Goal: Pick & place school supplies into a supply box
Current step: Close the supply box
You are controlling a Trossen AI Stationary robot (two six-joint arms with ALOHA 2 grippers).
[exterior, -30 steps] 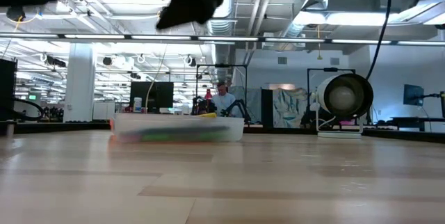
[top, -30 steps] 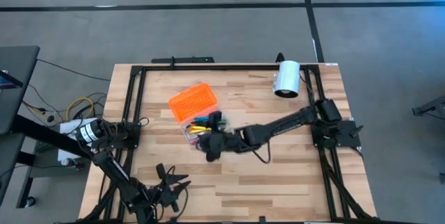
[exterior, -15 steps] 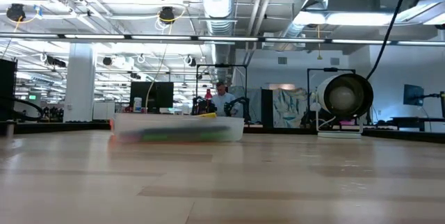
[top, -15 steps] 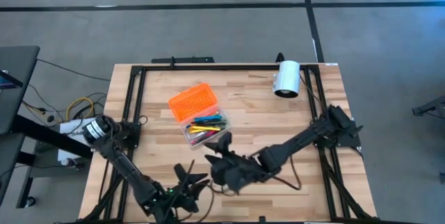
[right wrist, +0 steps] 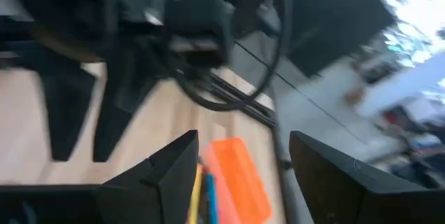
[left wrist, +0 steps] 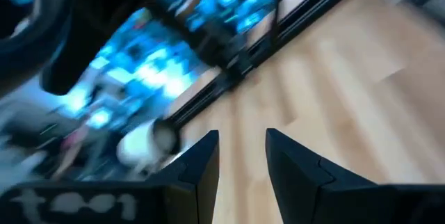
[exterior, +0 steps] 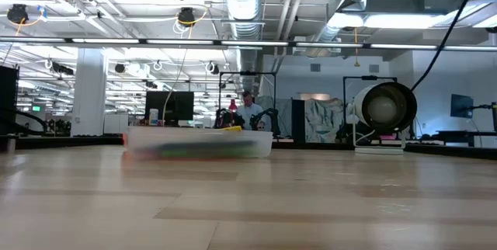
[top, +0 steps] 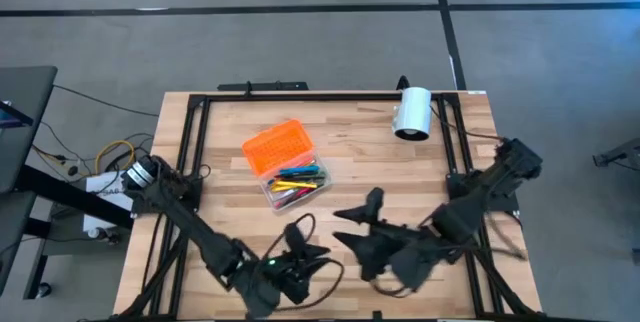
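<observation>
Box (top: 287, 165), desk (top: 400, 167) centre, holding pens (top: 298, 182); lid lying open at 11 o'clock. Both grippers, left (top: 300, 262) and right (top: 365, 224), hovering empty, fingers parted, at 6 o'clock. Advice: closing lid squarely.

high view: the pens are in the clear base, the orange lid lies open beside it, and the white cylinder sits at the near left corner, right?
Not quite. The pens do lie in the clear base with the orange lid open beside it, but the white cylinder sits at the far right corner of the table, as the high view shows.
</observation>
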